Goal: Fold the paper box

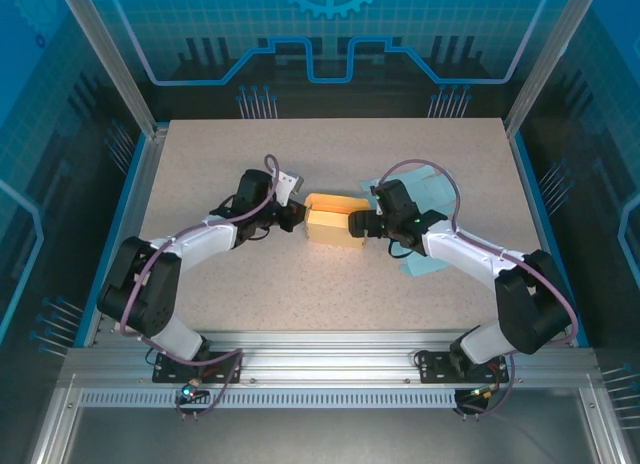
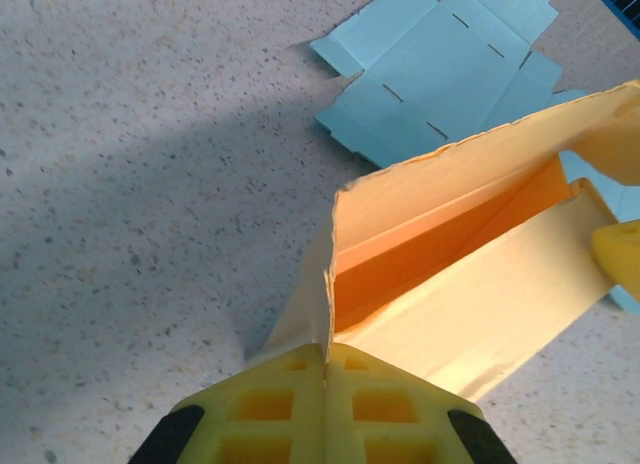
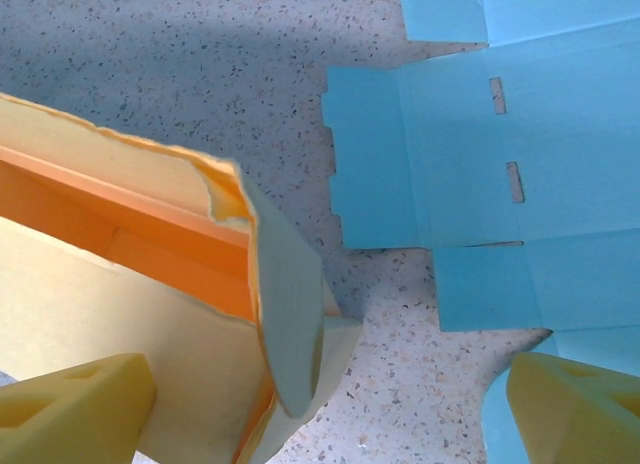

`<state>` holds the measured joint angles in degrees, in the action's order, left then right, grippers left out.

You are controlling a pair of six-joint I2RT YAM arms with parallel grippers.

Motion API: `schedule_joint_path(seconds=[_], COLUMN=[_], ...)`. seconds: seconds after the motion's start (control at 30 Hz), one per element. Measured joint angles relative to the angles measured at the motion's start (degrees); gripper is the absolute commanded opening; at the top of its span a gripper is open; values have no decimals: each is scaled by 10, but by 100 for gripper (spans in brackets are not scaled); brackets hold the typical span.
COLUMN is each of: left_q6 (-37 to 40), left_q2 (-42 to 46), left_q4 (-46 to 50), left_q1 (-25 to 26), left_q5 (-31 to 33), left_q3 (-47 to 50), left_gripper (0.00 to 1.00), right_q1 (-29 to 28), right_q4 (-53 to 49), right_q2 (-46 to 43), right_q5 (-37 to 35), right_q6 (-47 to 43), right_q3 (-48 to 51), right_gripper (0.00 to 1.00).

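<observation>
1. One counter [image 1: 250,274] carries everything. The paper box [image 1: 335,224] sits at its middle, between the two arms.
2. One blue sheet [image 3: 560,104], a flat unfolded blank with slots, lies on the counter just right of the box, partly under the right arm [image 1: 470,249]. It looks untouched.
3. There is one paper box, pale yellow outside and orange inside. Its long walls stand up, its top is open, and the end flap at the right curls loose. I judge the fold to be midway: the body is raised and the ends are not closed.
4. There are two arms, each with two fingers.
   - The left fingers [image 2: 265,414] are pressed together on the thin edge of the box's near corner, pinning it.
   - The right fingers [image 3: 70,404] are spread wide and hold nothing. One is by the box's outer wall, though I cannot tell if it touches, and the other is over the blue sheet.
5. The next move probably falls to the right fingers: turn the loose end flap inward and tuck it while the left hold stops the box from sliding.
</observation>
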<state>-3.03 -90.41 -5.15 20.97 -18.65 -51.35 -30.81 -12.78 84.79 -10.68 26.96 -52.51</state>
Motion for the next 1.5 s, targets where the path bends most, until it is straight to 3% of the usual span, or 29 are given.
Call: schedule_joint_path(seconds=[0.37,1.2,1.3,1.5], left_q6=[-76,-99,-106,-116], left_q2=[3,-4,-7,-7], left_q4=[77,114,115,116], left_q1=[11,25,25,27], left_q5=[-22,-5,-3,3], left_q3=[-30,-43,-45,-47], left_gripper=[0,0,0,0], right_q1=[-8,-23,-23,-23], right_q4=[9,-52,-77,-120], right_q2=[4,3,-7,-29], right_q5=[-24,-24,-24,-24], right_q6=[0,-24,-35,-49], right_q3=[0,-37,-56,-98], right_gripper=[93,96,92,67])
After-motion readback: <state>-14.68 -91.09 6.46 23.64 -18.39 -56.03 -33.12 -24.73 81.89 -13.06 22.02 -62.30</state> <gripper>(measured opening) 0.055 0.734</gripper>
